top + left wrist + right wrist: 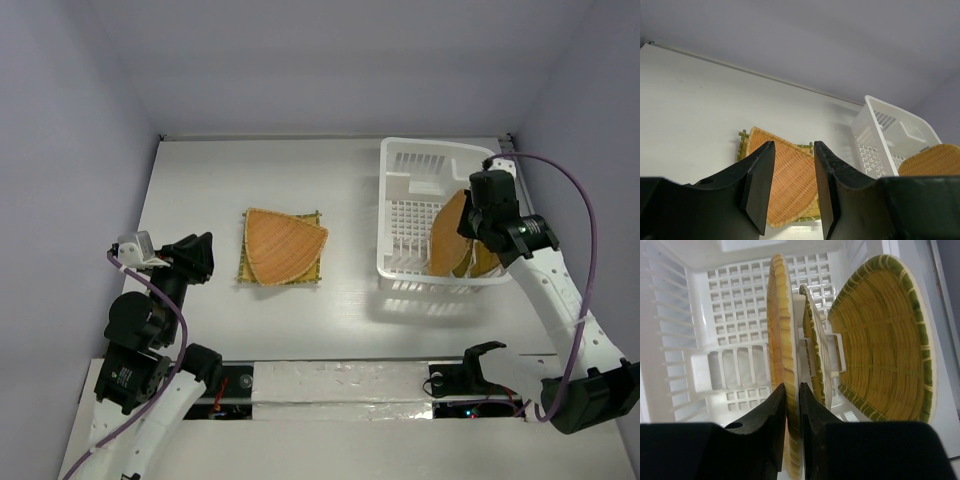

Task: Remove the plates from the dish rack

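Observation:
The white dish rack (402, 188) stands at the back right of the table. Three plates stand upright in it. My right gripper (476, 226) is inside the rack, shut on the rim of the leftmost upright plate (781, 315); in the right wrist view its fingertips (792, 390) pinch the plate edge. A second thin plate (815, 340) and a round green-rimmed plate (885, 340) stand to its right. A rounded triangle plate (288, 243) lies on a square plate (246, 270) at the table's middle. My left gripper (200, 256) is open and empty, left of that stack.
In the left wrist view the stacked plates (792, 185) lie ahead between my open fingers (794, 147), with the rack (890, 135) to the right. Purple walls enclose the table on three sides. A taped strip (340, 382) runs along the near edge.

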